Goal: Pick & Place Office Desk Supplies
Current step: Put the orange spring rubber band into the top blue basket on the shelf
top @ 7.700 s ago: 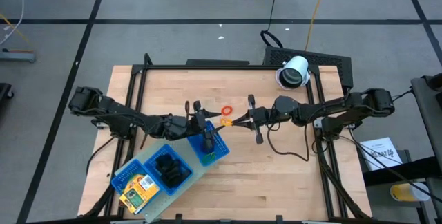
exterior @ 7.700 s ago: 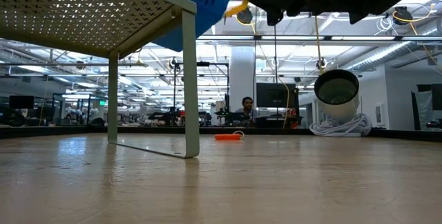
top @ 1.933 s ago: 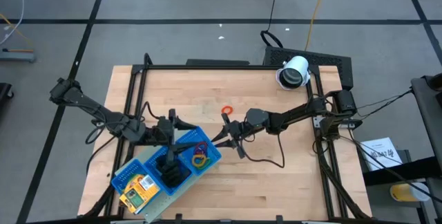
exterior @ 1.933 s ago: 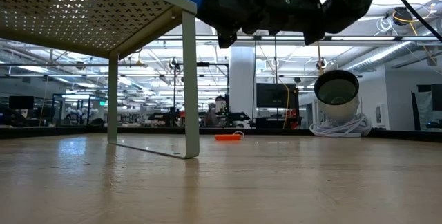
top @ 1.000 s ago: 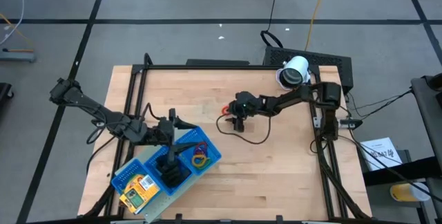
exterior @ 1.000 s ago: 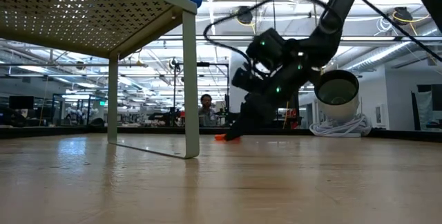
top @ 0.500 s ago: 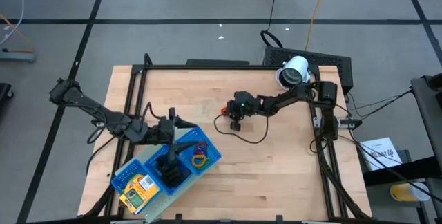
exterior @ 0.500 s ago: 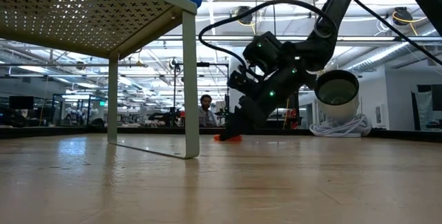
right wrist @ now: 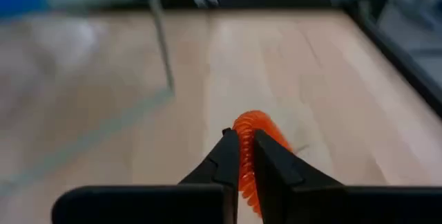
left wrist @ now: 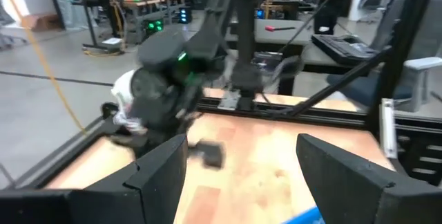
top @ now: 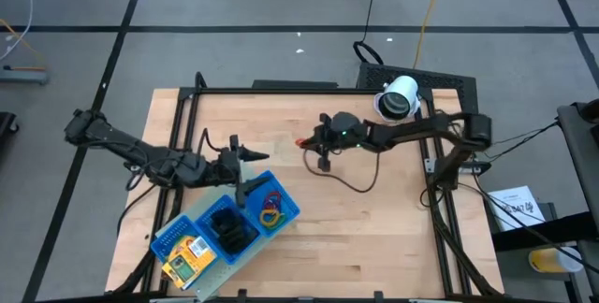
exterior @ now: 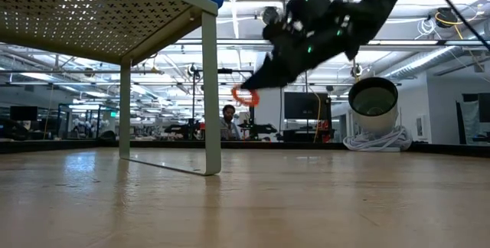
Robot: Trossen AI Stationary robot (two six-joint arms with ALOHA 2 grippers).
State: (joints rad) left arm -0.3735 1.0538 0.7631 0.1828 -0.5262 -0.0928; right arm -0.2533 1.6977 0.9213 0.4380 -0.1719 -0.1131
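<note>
My right gripper (top: pixel 309 142) hangs over the middle of the table, shut on an orange ring (exterior: pixel 243 96) that is clear of the wood. My left gripper (top: pixel 250 173) is open above the far edge of the blue tray (top: pixel 288 211); its fingers (left wrist: pixel 160 166) touch nothing. In the tray lie coloured rings (top: pixel 271 213) in the right compartment, black clips (top: pixel 229 228) in the middle one and yellow printed packs (top: pixel 184 256) in the left one. My right gripper pinches the orange ring's band (right wrist: pixel 243 172) between its two fingertips (right wrist: pixel 228 153), coming at it on a slant from above and from the table's right. The ring's loop (right wrist: pixel 266 133) sticks out past the fingertips, lifted clear of the table.
The tray sits on a perforated metal stand with thin legs (exterior: pixel 210 87) at the near left. A white cylindrical device (top: pixel 400 97) stands at the far right corner. A black cable (top: pixel 360 180) loops in the air from the right arm. Bare wood lies in the middle and near right.
My right gripper was low at the orange ring on the table, its fingertips on it. It has since risen and moved a little toward the far edge, carrying the ring up off the wood. My left gripper has shifted slightly toward the tray's far edge.
</note>
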